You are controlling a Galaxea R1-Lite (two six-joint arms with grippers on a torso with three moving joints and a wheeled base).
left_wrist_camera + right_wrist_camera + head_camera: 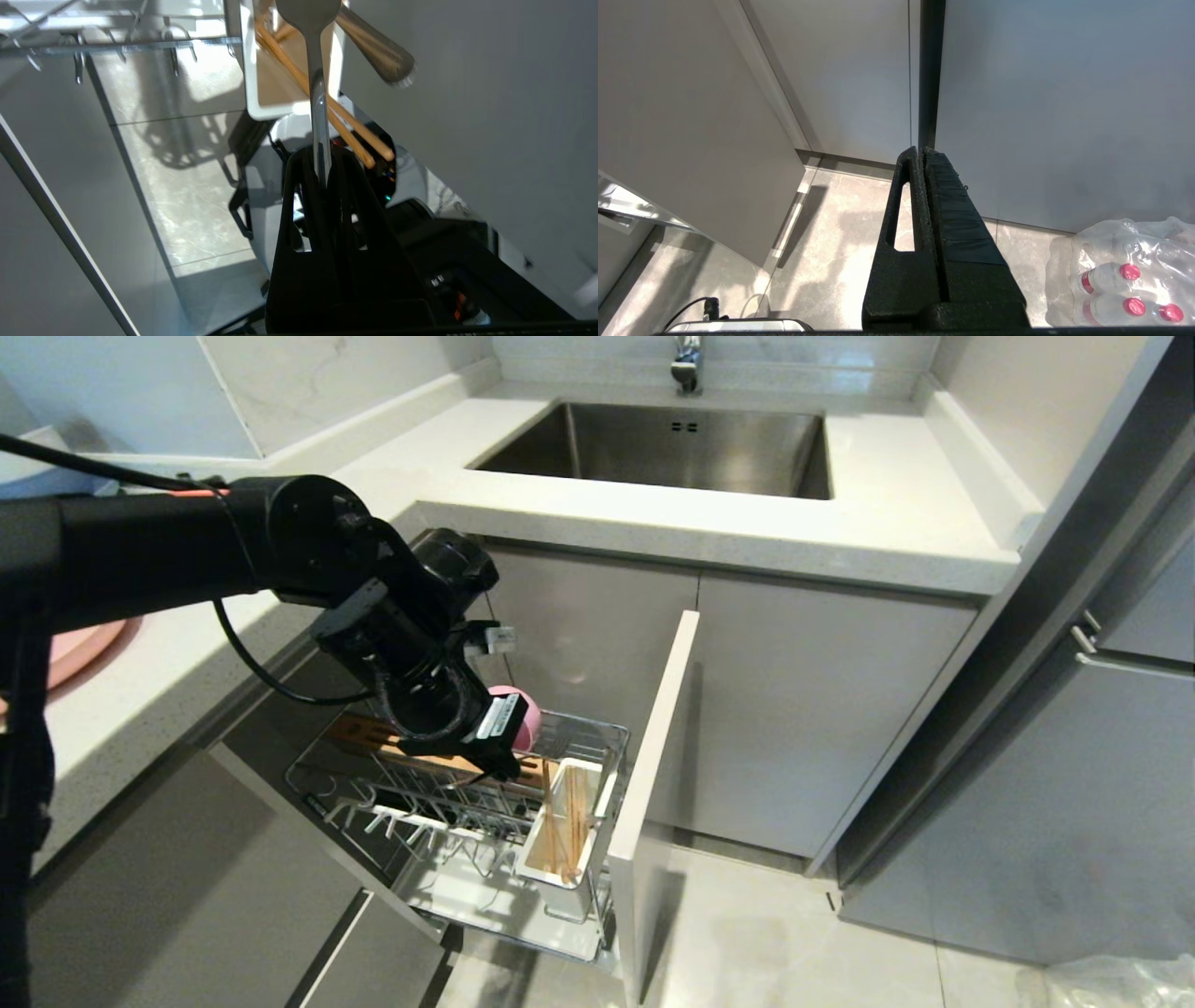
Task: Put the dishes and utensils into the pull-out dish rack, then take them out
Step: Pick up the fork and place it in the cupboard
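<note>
Our left gripper, jaws clamped on the silver fork, reaches down over the white utensil holder with chopsticks; right jaws closed.

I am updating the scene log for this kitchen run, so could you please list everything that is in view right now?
pull-out dish rack: one, chrome wire, drawn out of the lower cabinet below the counter.
utensil holder: one, white, at the rack's front corner by the door panel.
chopsticks: a few, light wood, standing in the utensil holder.
bowl: one, pink, in the rack behind the left wrist.
fork: one, silver, handle held by the left gripper, head toward the utensil holder.
plate: one, pink, on the counter at far left.
sink: one, steel, set in the counter.
bottles: one plastic-wrapped pack, red caps, on the floor.
left gripper: fingers shut on the fork, above the rack.
right gripper: fingers shut, empty, parked facing grey cabinet panels and the floor.
</note>
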